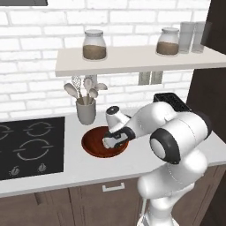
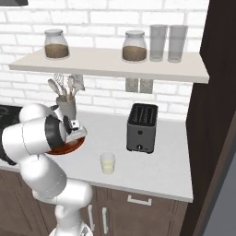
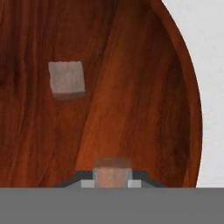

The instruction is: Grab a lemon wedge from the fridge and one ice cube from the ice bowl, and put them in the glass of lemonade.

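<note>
Arm bent low over the ice bowl (image 1: 95, 148), wrist pitched down so the hand (image 1: 107, 142) reaches inside the rim; this suits a pick from above, since the bowl is shallow and wide. In the hand view a small pale cube (image 3: 113, 175) sits squarely between the two dark fingertips, which look closed in against its sides, so I judge the hand to be gripping one ice cube, though the tips are cut off at the frame's lower edge and actual contact is hard to confirm. A second ice cube (image 3: 66, 79) lies loose on the wood, well apart from the held one, left alone because the task asks for a single cube. The bowl rests on the table (image 2: 161, 170) just in front of the utensil pot (image 1: 86, 110) and beside the stovetop (image 1: 31, 145). The glass of lemonade (image 2: 107, 163) stands near the front of the table, between the bowl and the toaster (image 2: 142, 127), open-topped and upright, an easy drop target once the cube is lifted clear. No lemon wedge is visible in the glass from this angle, and it is too small to be sure. Two jars (image 2: 56, 44) and tall grey glasses (image 2: 158, 42) sit on the shelf (image 2: 106, 64) above, out of the work.
</note>
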### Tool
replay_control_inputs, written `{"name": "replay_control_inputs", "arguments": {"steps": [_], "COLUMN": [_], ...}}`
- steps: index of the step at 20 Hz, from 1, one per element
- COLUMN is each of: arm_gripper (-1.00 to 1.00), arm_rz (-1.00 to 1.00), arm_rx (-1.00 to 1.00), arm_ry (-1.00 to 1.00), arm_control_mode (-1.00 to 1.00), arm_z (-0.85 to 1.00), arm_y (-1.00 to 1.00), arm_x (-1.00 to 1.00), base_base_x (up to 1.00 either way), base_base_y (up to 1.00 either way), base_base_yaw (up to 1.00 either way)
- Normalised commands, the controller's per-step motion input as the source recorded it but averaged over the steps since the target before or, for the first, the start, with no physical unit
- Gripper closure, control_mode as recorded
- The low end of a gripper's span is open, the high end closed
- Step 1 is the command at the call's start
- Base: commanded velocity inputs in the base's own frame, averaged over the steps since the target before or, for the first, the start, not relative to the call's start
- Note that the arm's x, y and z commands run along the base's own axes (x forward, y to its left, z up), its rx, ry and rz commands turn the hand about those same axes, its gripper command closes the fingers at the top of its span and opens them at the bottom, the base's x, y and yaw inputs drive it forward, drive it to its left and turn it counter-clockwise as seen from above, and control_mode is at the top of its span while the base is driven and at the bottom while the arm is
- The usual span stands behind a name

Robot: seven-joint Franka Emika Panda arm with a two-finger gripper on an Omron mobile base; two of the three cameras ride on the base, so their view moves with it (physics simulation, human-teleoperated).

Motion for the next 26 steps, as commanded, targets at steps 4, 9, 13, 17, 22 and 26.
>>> {"name": "replay_control_inputs", "arguments": {"steps": [4, 9, 13, 17, 22, 26], "arm_gripper": [1.0, 1.0, 1.0, 1.0, 1.0, 1.0], "arm_rz": [-0.16, -0.26, -0.34, -0.33, -0.14, 0.0], "arm_rx": [0.12, 0.17, 0.13, 0.07, 0.04, 0.01], "arm_ry": [-0.16, -0.02, 0.12, 0.19, 0.06, 0.0], "arm_control_mode": [-1.0, -1.0, -1.0, -1.0, -1.0, -1.0], "arm_z": [1.0, 0.99, 0.44, 0.02, -0.01, -0.22], "arm_y": [-0.6, -0.99, -1.0, -1.0, -0.66, -0.19], "arm_x": [-0.52, -0.7, -0.53, -0.18, -0.02, 0.0], "base_base_x": [0.0, 0.0, 0.0, 0.0, 0.0, 0.0], "base_base_y": [0.0, 0.0, 0.0, 0.0, 0.0, 0.0], "base_base_yaw": [0.0, 0.0, 0.0, 0.0, 0.0, 0.0]}}
